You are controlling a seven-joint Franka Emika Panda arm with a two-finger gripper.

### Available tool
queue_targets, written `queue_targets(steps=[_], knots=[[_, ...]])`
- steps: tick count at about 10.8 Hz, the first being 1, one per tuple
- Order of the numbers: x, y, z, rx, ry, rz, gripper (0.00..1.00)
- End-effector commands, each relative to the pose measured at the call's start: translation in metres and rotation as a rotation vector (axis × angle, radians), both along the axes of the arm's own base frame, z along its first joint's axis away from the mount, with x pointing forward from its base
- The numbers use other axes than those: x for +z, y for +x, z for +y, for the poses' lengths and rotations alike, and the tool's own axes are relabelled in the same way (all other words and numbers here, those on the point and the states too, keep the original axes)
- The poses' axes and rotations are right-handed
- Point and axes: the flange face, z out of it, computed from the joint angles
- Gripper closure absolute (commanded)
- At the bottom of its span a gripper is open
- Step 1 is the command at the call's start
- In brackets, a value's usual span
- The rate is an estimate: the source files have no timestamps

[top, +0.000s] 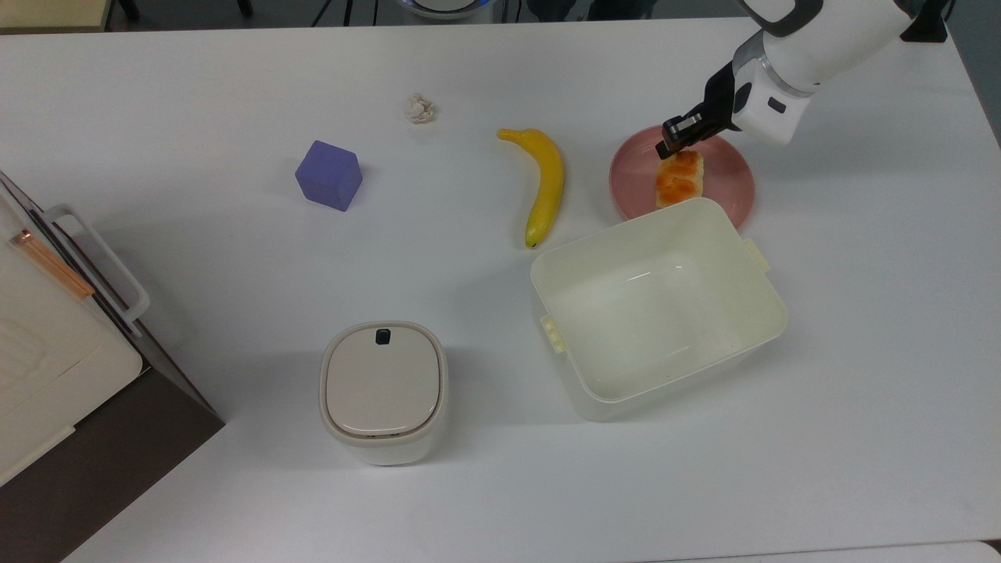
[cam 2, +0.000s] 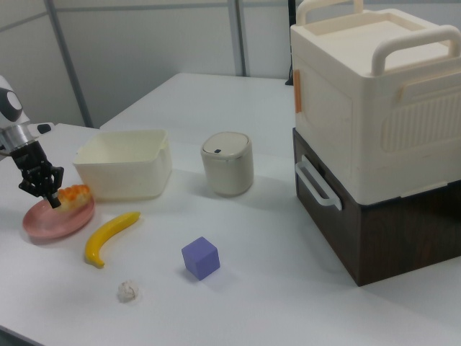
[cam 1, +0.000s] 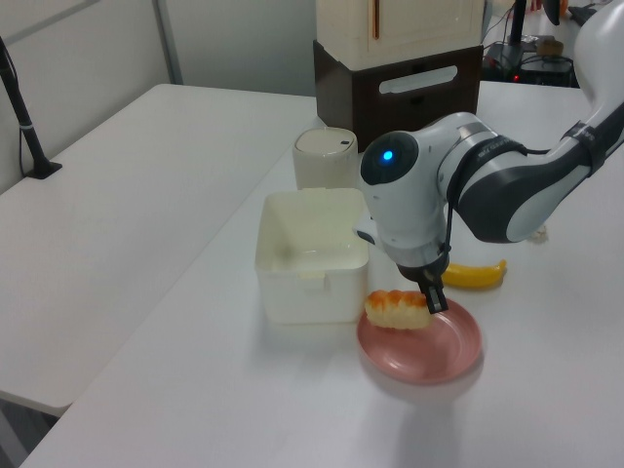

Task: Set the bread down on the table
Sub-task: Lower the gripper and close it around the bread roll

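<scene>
One claw (top: 674, 138) is clamped on the near end of the bread (top: 679, 177), and I see the small glazed loaf raised just clear of the pink plate (top: 731, 181) in the left view, where the claw (cam 1: 434, 296) grips its right end and the bread (cam 1: 395, 309) hangs level above the plate (cam 1: 444, 351). From the right view, the claw (cam 2: 49, 194) holds the bread (cam 2: 74, 195) over the plate (cam 2: 43, 225) near the desk's edge. On the white desk (top: 195, 250), a cream plastic bin (top: 762, 301) sits just beside the plate, and a yellow banana (top: 545, 184) lies at the top view's left of it. A purple cube (top: 328, 175) and a lidded canister (top: 383, 391) stand well apart.
</scene>
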Motion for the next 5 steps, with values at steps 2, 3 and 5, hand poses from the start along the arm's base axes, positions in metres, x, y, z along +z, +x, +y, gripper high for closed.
queue_targets(steps=[2,3,5], knots=[[0.039,0.014,-0.025,-0.053,0.038,-0.056,1.0],[0.048,0.017,-0.034,-0.067,0.046,-0.061,1.0],[0.065,0.027,-0.059,-0.117,0.069,-0.067,1.0]])
